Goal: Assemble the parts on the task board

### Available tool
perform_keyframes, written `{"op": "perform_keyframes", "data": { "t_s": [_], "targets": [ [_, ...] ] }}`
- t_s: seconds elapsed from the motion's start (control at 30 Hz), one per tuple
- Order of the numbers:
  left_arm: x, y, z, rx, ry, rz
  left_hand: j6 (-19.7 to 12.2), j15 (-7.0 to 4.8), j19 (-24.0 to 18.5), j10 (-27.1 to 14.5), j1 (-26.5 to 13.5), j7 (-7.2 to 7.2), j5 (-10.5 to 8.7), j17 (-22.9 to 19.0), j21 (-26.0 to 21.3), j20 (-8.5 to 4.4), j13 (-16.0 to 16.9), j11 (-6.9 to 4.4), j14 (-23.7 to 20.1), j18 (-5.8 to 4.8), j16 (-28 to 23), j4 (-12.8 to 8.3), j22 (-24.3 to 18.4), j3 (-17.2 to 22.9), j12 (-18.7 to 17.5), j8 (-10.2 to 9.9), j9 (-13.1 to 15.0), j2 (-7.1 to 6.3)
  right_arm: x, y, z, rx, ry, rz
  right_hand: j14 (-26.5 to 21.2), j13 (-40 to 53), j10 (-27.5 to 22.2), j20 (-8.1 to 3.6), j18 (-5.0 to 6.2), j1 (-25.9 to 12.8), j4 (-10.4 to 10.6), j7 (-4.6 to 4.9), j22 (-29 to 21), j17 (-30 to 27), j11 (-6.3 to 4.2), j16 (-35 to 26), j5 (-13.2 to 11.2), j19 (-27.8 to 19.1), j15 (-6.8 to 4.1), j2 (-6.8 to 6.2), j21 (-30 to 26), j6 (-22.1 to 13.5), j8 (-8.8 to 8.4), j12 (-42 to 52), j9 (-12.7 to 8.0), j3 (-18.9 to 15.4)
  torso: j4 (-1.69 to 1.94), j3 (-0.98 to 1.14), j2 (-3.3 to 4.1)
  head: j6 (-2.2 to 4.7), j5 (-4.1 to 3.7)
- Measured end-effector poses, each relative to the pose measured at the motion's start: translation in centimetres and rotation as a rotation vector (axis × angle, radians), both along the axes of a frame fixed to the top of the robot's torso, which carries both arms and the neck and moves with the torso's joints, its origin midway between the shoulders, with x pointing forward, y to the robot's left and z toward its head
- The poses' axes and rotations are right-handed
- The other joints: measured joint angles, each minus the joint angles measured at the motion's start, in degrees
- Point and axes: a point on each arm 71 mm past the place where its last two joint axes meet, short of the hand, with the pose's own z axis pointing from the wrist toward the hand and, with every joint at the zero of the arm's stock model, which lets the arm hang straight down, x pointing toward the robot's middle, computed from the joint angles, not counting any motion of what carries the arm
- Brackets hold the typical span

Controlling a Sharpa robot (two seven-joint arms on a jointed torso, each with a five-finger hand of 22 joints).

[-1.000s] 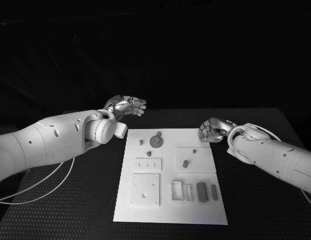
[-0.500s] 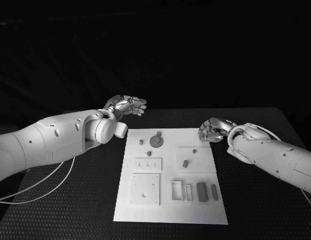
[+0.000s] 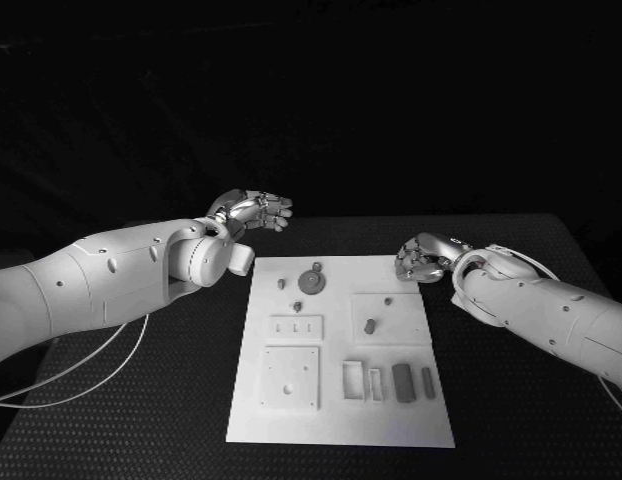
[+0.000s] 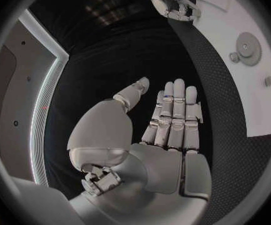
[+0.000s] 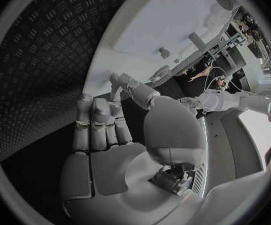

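Hands empty — left hand [image 3: 251, 213] hovers with fingers apart and right hand [image 3: 424, 259] rests with fingers curled at the far corners of the task board [image 3: 333, 425]; parts [image 3: 311, 281] lie untouched on it. Risk: a hasty reach could knock small pieces off — they look loose

One task board [image 3: 337, 425] lies on one tabletop [image 3: 153, 400], with two hands at it: left hand [image 3: 254, 212], right hand [image 3: 424, 260].
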Motion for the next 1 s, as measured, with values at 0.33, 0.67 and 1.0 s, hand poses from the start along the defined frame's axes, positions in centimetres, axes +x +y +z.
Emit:
{"op": "perform_keyframes", "data": {
  "t_s": [0.33,0.67,1.0],
  "targets": [
    [-0.1,0.0,0.0,0.010,0.002,-0.012,2.9,0.00,0.0,2.8,-1.3,-1.44,0.00,0.3,0.0,0.00,0.9,-1.42,0.0,-0.01,0.0,0.5,0.0,-0.3,1.4,1.2,0.5,0.35,-0.4,0.7,0.8,0.021,-0.038,0.016,0.3,-0.1,0.4,-0.40,-0.06,-0.1,0.0,-0.21,-0.1,0.0,-0.43,0.1,0.0,0.4,-0.43,0.12,0.1,0.2,0.00,0.0,0.0,0.3,0.02,-0.04,0.00,0.24,-0.07],
    [-0.6,-1.3,-0.4,0.044,0.056,-0.096,4.7,-0.33,0.0,4.6,-5.1,-1.99,-2.32,0.6,0.4,0.00,1.3,-2.33,0.3,0.64,0.0,3.0,0.0,-1.6,2.2,0.9,0.1,-1.14,-1.5,4.0,3.8,0.029,-0.110,0.088,1.0,-0.2,1.3,-1.01,-0.44,-1.2,0.2,-0.90,-0.4,0.1,-0.93,0.2,0.0,1.6,-0.97,-0.97,0.7,0.9,0.00,0.0,0.0,0.6,-0.54,-0.10,-0.37,1.42,-0.16],
    [-1.4,-4.5,-1.0,0.108,0.116,-0.185,4.4,-0.33,0.0,4.6,-7.2,-1.70,-2.56,0.8,0.4,0.00,1.3,-2.32,0.3,0.63,0.0,4.2,0.0,-2.3,2.2,0.3,-0.5,-3.27,-3.3,7.8,5.0,0.011,-0.154,0.143,1.8,-0.3,1.8,-1.34,-0.62,-1.9,0.5,-0.95,-0.7,0.1,-1.02,0.2,0.0,2.2,-1.12,-1.68,0.7,1.0,0.00,-0.2,0.0,0.8,-1.54,-0.54,-1.96,2.04,0.59]
  ]
}}
